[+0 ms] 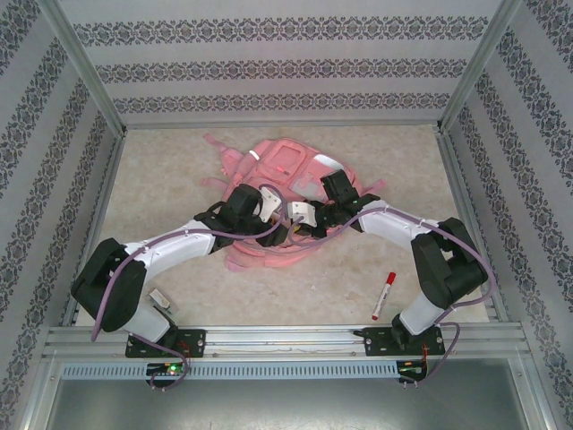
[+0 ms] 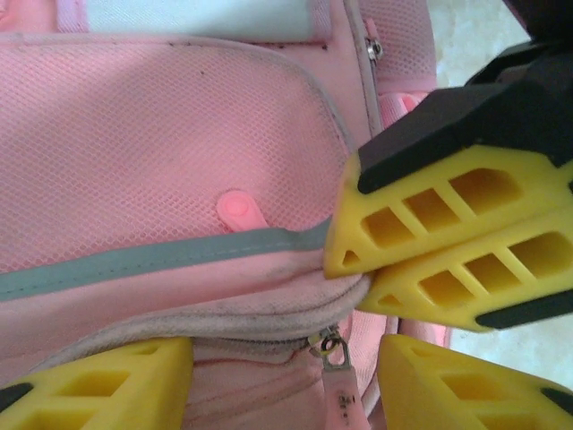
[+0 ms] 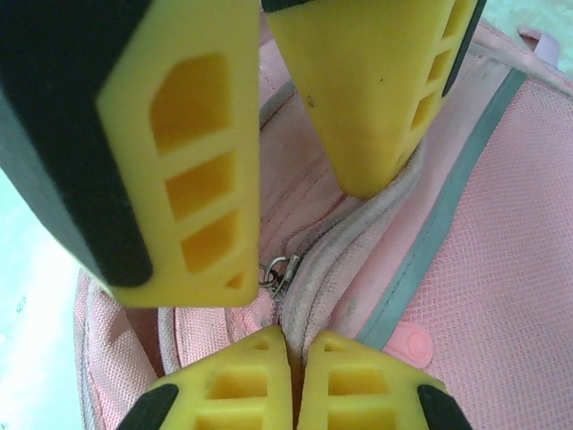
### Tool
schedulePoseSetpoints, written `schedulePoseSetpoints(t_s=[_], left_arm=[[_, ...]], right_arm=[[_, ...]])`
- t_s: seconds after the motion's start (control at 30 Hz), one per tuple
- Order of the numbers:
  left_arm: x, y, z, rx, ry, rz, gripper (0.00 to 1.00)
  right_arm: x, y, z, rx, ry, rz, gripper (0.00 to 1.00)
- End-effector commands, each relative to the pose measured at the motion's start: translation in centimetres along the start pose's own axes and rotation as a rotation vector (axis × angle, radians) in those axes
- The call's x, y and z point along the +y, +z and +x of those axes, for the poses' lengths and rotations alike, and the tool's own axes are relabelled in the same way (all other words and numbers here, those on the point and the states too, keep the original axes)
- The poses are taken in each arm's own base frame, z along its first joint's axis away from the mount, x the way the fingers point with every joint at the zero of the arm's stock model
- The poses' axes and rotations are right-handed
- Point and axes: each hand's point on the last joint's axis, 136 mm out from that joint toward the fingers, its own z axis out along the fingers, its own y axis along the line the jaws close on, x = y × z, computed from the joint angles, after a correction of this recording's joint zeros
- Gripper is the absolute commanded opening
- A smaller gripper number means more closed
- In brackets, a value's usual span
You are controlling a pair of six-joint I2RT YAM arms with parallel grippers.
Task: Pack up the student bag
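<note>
The student bag (image 1: 288, 166) lies flat in the middle of the surface (image 1: 161, 202). Its long axis slants from near-left to far-right, and loose straps trail off its far-left side. Which end is the top cannot be told from above. Its pink mesh front faces up, crossed by a grey strip (image 2: 134, 269) with a small round pink tab (image 2: 237, 210) just above it.

Both arms reach in over the near half of the bag and meet at one zip. The right claw (image 3: 294, 345) is pressed together, its yellow fingertips pinching the soiled piped edge of the zip opening. The left claw (image 2: 286, 358) is spread about halfway. Its two fingers (image 2: 98, 385) stand either side of the metal zip pull (image 2: 333, 348) and hold nothing; whether they touch the fabric I cannot tell.

The pull's hanging tag carries small marks, too blurred to read. A red and white marker (image 1: 383, 296) lies on the surface near the right arm's base, well apart from the bag; any print on it is too small to make out.
</note>
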Motion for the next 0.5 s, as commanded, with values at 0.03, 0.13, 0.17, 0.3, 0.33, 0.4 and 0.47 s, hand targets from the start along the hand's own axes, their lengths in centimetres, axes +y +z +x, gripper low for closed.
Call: schedulePoseSetpoints(t_s=[0.03, 0.13, 0.17, 0.3, 0.33, 0.4, 0.47], left_arm=[[-2.2, 1.4, 2.0, 0.021, 0.089, 0.040, 0.58], [-2.2, 0.8, 1.9, -0.036, 0.097, 0.019, 0.60], [-1.9, 0.5, 1.8, -0.054, 0.101, 0.001, 0.60], [-0.9, -0.4, 2.8, -0.055, 0.140, -0.056, 0.59], [-0.9, -0.4, 3.2, -0.046, 0.147, -0.056, 0.58], [-1.3, -0.5, 3.4, -0.050, 0.157, -0.032, 0.56], [-1.3, -0.8, 3.6, -0.067, 0.154, -0.039, 0.56]], right_arm=[[0.1, -0.1, -4.4, -0.212, 0.052, -0.049, 0.00], [0.1, 0.3, -3.6, -0.197, 0.081, -0.051, 0.00], [0.0, 0.3, -3.4, -0.194, 0.093, -0.050, 0.00], [-0.5, 0.3, -3.3, -0.198, 0.131, -0.043, 0.00], [-0.7, 0.3, -3.5, -0.204, 0.140, -0.039, 0.00], [-0.9, 0.2, -3.4, -0.208, 0.155, -0.034, 0.00], [-1.0, 0.2, -3.5, -0.208, 0.163, -0.032, 0.00]])
